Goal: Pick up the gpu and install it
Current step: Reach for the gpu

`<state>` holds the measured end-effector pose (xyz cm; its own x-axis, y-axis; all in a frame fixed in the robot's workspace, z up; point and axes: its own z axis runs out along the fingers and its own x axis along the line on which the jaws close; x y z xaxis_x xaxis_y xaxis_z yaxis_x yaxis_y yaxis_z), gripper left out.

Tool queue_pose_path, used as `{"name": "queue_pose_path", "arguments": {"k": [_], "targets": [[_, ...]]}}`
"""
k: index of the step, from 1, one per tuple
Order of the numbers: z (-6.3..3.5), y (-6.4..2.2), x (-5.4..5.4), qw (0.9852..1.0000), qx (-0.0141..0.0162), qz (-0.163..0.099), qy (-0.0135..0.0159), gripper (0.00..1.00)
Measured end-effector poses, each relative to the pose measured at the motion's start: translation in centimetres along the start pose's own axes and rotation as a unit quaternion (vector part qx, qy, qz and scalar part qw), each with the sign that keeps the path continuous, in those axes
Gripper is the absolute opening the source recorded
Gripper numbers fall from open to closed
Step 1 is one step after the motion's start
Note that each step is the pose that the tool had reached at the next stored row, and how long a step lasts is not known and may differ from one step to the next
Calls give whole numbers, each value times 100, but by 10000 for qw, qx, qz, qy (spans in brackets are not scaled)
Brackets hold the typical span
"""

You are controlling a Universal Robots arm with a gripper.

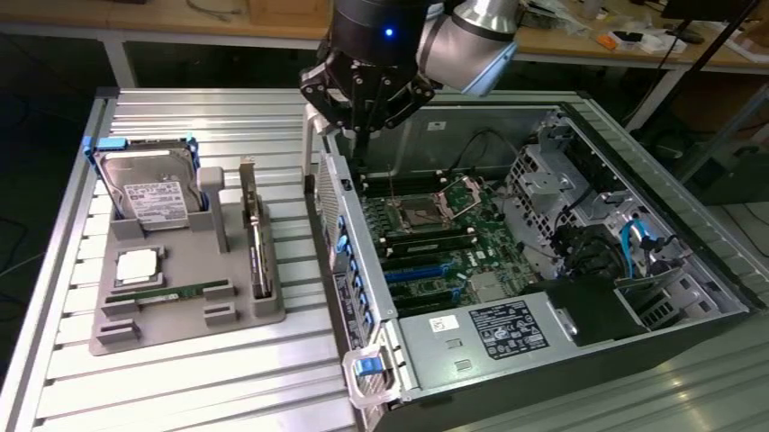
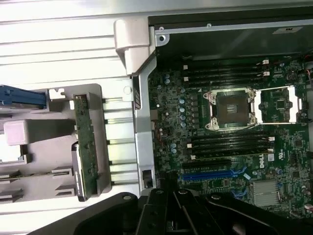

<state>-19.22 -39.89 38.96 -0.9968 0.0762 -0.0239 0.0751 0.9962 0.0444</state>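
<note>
The gpu (image 1: 255, 236) is a thin dark-green card with a metal end bracket. It stands on edge in a slot of the grey holder tray (image 1: 180, 315), to the exterior view's left of the open computer case (image 1: 481, 270). In the wrist view the gpu (image 2: 87, 147) sits in the same tray slot beside the case wall. My gripper (image 1: 363, 130) hangs above the far end of that wall, apart from the card, shut with nothing between its fingers. Its dark linkage (image 2: 168, 200) shows over the motherboard's edge.
The motherboard (image 2: 230, 142) lies exposed, with an empty CPU socket (image 2: 231, 108) and blue expansion slots (image 2: 210, 174). The tray also carries a hard drive (image 1: 150, 193), a CPU chip (image 1: 136, 265) and a RAM stick (image 1: 168, 294). The slatted metal table (image 1: 216, 378) runs around both.
</note>
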Motion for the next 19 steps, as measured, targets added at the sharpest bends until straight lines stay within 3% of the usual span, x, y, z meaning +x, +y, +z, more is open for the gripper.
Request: {"name": "queue_pose_path", "arguments": {"k": [12, 19], "targets": [[7, -34, 443, 10000, 0, 0, 1, 11], [7, -37, 482, 10000, 1, 0, 3, 11]]}}
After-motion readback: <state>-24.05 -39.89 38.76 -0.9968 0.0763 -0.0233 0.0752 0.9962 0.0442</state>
